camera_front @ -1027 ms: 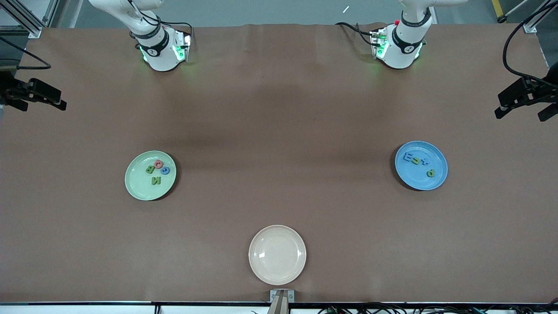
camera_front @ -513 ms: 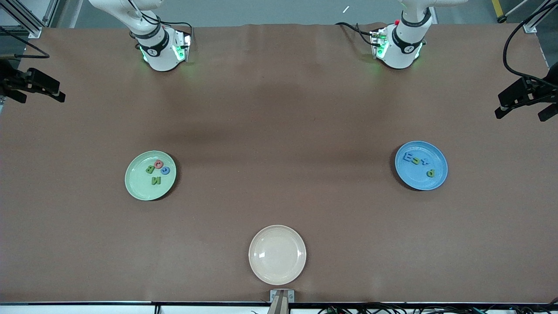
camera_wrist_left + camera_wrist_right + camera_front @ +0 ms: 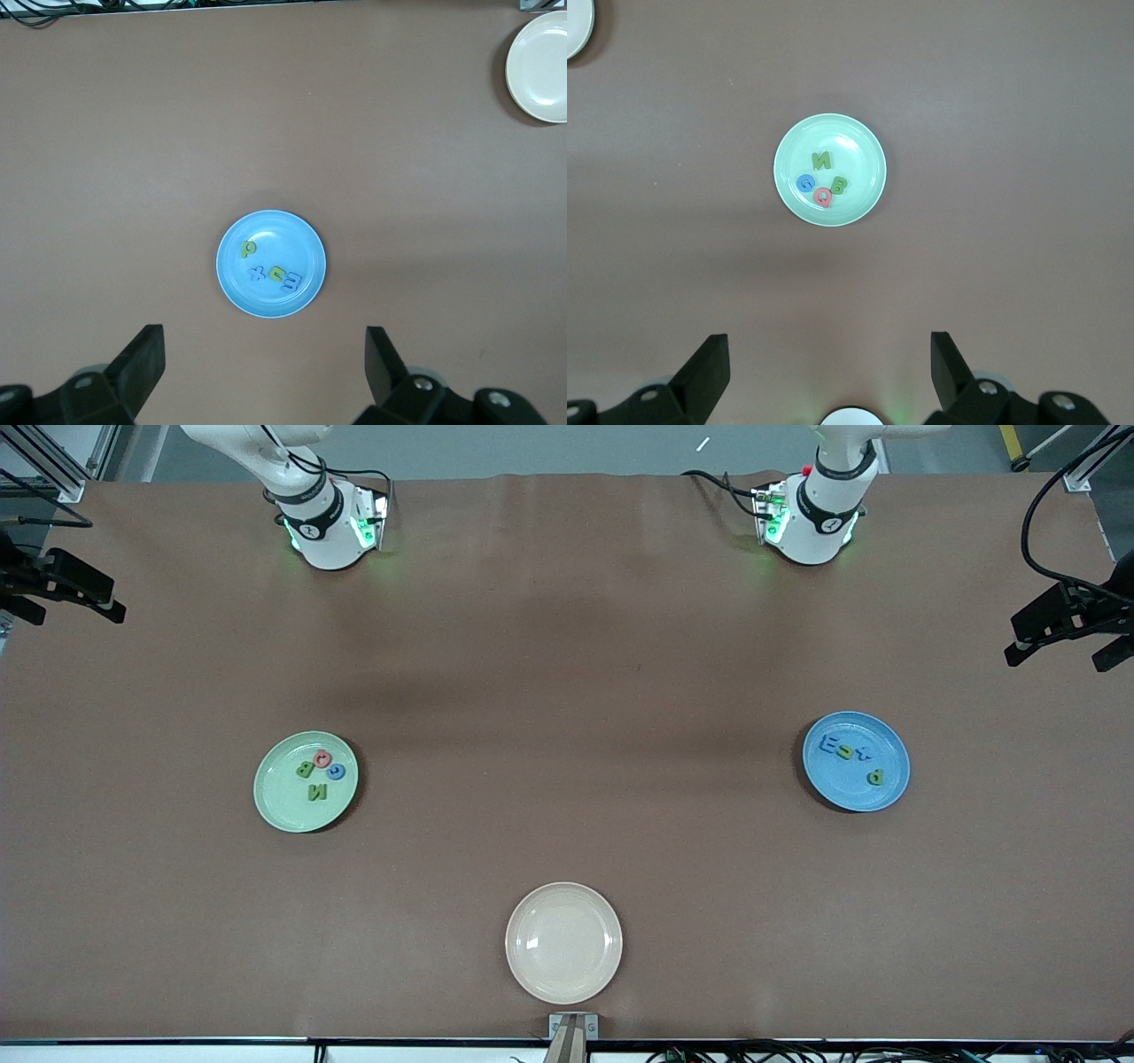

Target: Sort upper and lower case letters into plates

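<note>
Both grippers hang high in the air with jaws spread wide, holding and touching nothing. The left gripper (image 3: 264,363) is over the table at the left arm's end, above the blue plate (image 3: 893,779); the right gripper (image 3: 829,367) is over the right arm's end, above the pale green plate (image 3: 276,797). In the front view each shows only as a dark shape at that view's side edge. All 8 letters already lie in the 2 plates. The pale green plate holds 4: a green N (image 3: 822,160), a green B (image 3: 840,185), a blue G (image 3: 805,183) and a red Q (image 3: 822,196), bunched close together. The blue plate holds 4 more: a blue E (image 3: 291,283), a green c (image 3: 277,274), a blue t (image 3: 257,272) and a green letter (image 3: 249,250) set a little apart. A cream-white plate (image 3: 563,942) sits near the table edge closest to the front camera, between the other 2 plates and well apart from both. Wide stretches of bare brown tabletop (image 3: 567,691) surround every plate. The wrist views make the letter shapes readable; the front view shows them as small coloured specks.
</note>
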